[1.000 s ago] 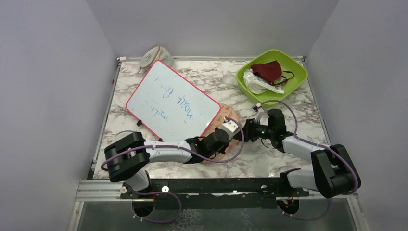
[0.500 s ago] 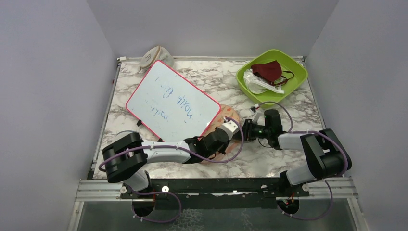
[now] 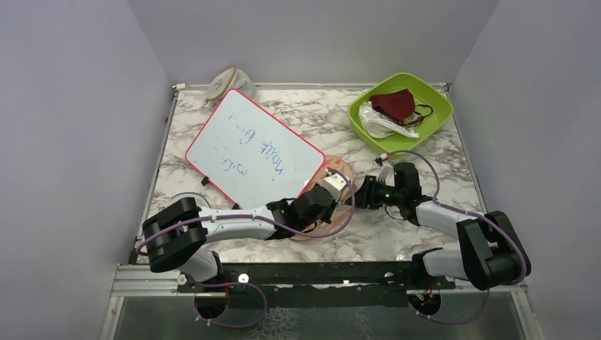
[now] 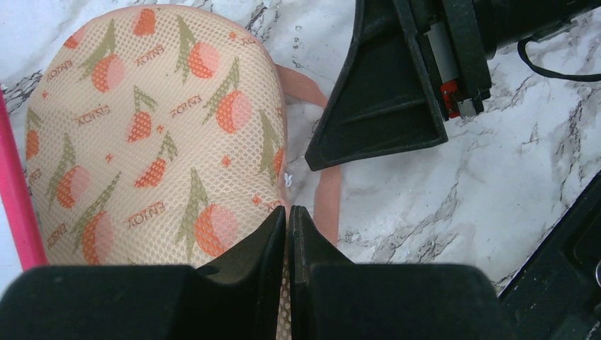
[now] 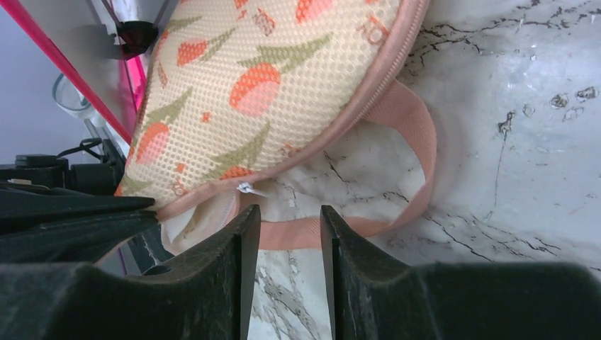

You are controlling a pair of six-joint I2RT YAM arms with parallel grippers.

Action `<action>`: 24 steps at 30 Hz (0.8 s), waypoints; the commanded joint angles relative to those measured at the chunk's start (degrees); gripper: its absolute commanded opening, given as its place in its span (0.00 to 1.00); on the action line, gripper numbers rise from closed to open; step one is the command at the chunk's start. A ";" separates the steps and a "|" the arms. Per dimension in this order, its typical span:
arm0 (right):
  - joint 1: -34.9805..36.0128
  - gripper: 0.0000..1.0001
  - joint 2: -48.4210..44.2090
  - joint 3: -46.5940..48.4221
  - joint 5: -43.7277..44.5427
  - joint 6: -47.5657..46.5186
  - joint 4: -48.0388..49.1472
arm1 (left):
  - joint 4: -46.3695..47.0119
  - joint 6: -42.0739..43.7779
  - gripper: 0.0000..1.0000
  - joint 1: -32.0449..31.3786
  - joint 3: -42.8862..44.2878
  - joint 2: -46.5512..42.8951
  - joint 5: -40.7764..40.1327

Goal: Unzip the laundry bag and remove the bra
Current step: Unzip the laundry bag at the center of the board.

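We see a marble table (image 3: 312, 113) carrying a pink-framed whiteboard (image 3: 255, 149), a green bowl (image 3: 429, 88) far right, a beige fabric thing (image 3: 227, 83) at the far-left corner, and the laundry bag (image 4: 156, 134), its edge seemingly tucked under the whiteboard.

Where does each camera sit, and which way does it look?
Top external: above and behind the arms, looking down at the table; left arm and right arm show.
Left wrist: on the left arm, looking past its shut left claw at the laundry bag.
Right wrist: on the right arm, looking past its open right claw at the bag's zip edge.
Shared: both wrist views show the bag.
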 commanded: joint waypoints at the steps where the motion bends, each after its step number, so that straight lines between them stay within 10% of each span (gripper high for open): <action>1: -0.02 0.37 -0.84 0.64 0.45 -3.34 -2.23 | 1.72 0.36 0.00 0.70 -1.03 -2.71 1.55; 11: 1.34 0.39 -6.98 -15.07 1.28 -5.83 33.43 | 2.46 0.84 0.00 2.01 -2.42 -5.16 3.71; 24: 2.37 0.31 20.91 -16.50 -10.27 -3.03 73.09 | 2.10 1.41 0.00 2.55 -2.64 -6.75 4.75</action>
